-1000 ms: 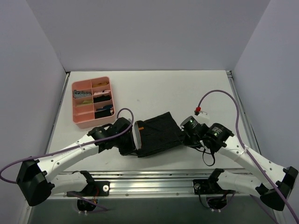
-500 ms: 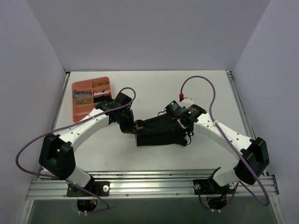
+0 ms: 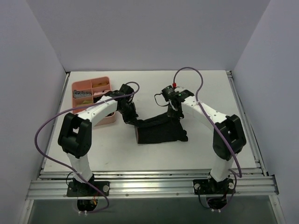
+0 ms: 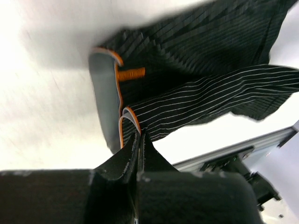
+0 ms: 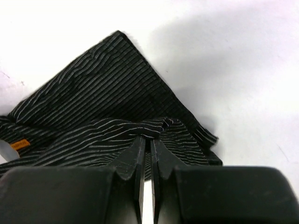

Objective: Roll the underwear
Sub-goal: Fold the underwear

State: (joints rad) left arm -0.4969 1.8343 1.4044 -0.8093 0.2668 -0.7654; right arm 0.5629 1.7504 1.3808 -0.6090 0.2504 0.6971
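The worktop carries the underwear near its centre, with one side raised off the surface. The left fingers are clamped on the banded edge. The right fingers are clamped on a striped fold. Step in hand, as judged: the first turn of the roll. Next move: open both grippers and let go of the fabric.

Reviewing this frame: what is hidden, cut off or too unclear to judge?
- Top view: pink tray contents too small; the left arm covers its near right part.
- Top view: left gripper and right gripper fingertips lost, black against the underwear.
- Left wrist view: blurred; orange tag unreadable; underwear cut off at the right edge.
- Right wrist view: fingers cover the pinched fold.
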